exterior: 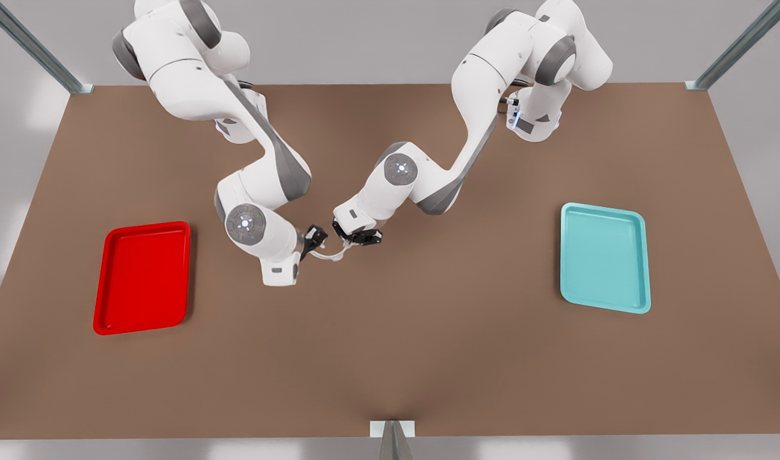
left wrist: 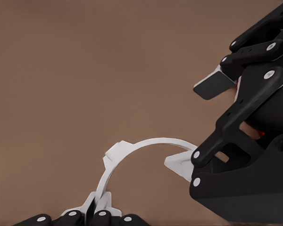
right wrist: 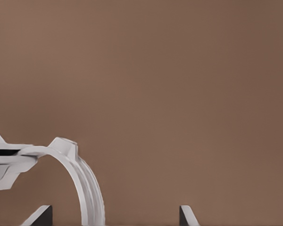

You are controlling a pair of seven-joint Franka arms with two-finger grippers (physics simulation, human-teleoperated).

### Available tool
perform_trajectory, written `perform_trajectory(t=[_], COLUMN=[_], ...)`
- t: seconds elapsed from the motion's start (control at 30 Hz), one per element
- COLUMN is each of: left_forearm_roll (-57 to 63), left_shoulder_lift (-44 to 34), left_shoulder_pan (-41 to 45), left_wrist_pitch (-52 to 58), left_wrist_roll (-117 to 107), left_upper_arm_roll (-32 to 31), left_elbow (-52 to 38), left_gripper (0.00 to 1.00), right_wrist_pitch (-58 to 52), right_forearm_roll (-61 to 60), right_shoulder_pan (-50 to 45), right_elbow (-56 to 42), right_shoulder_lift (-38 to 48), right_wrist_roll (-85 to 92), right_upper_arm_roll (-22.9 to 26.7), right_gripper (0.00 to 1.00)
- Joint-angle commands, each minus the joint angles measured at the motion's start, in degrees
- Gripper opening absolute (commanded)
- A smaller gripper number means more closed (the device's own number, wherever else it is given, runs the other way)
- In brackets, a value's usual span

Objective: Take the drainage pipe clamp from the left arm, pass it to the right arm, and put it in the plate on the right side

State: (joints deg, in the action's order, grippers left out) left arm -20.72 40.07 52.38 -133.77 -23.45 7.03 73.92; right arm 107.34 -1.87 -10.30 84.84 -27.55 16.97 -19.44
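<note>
A: While the left tool (exterior: 359, 237) pinches one end of the clamp (exterior: 334, 254) in mid-air over the middle of the worktop (exterior: 428, 358), which step is this?
B: Handover. The right tool (exterior: 316, 239) stands wide around the other end, not gripping.
A: Next?
B: My guess is the right moves away empty, the left keeps hold, then it's carried to the red plate (exterior: 144, 275) on the front view's left.

I look at everything my cameras show me and I can't find any words, numbers, labels or signs to read. There are none on the two arms, the two trays or the brown tabletop (exterior: 390, 358).
</note>
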Motion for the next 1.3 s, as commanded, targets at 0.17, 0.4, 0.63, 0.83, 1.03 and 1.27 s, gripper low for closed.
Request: perform_trajectory(t=[0.17, 0.4, 0.63, 0.83, 1.03, 1.27], left_forearm_roll=[-0.3, -0.3, -0.2, -0.3, -0.2, 5.2], left_shoulder_lift=[-0.1, -0.1, 0.0, -1.5, -8.1, -18.2], left_shoulder_pan=[0.0, 0.0, 0.2, -0.1, -12.5, -33.0], left_wrist_pitch=[0.4, 0.4, 0.4, 6.9, 24.9, 45.5], left_wrist_roll=[2.1, 2.0, 4.1, 6.5, 15.6, 28.5], left_upper_arm_roll=[0.0, 0.0, 0.0, 3.0, 4.7, 18.1], left_elbow=[-0.2, -0.3, -0.3, -1.0, -1.0, 0.1], left_gripper=[0.21, 0.21, 1.0, 1.0, 1.0, 1.0], right_wrist_pitch=[3.7, 3.6, 3.0, 2.1, -1.0, 4.9], right_forearm_roll=[-0.1, -0.1, -0.1, -0.1, 1.8, 6.0], right_shoulder_pan=[-0.4, -0.5, -0.3, 0.5, 11.7, 28.3], right_elbow=[-0.2, -0.1, -0.2, -0.1, 8.6, 19.8], right_shoulder_lift=[-1.8, -2.2, -2.2, -1.7, 7.7, 13.5], right_wrist_roll=[7.8, 9.1, 9.2, 9.7, 11.7, 11.6], right_upper_arm_roll=[-0.1, -0.2, -0.2, -0.1, -0.2, -0.1], right_gripper=[1.0, 0.21, 0.21, 0.21, 0.21, 0.21])
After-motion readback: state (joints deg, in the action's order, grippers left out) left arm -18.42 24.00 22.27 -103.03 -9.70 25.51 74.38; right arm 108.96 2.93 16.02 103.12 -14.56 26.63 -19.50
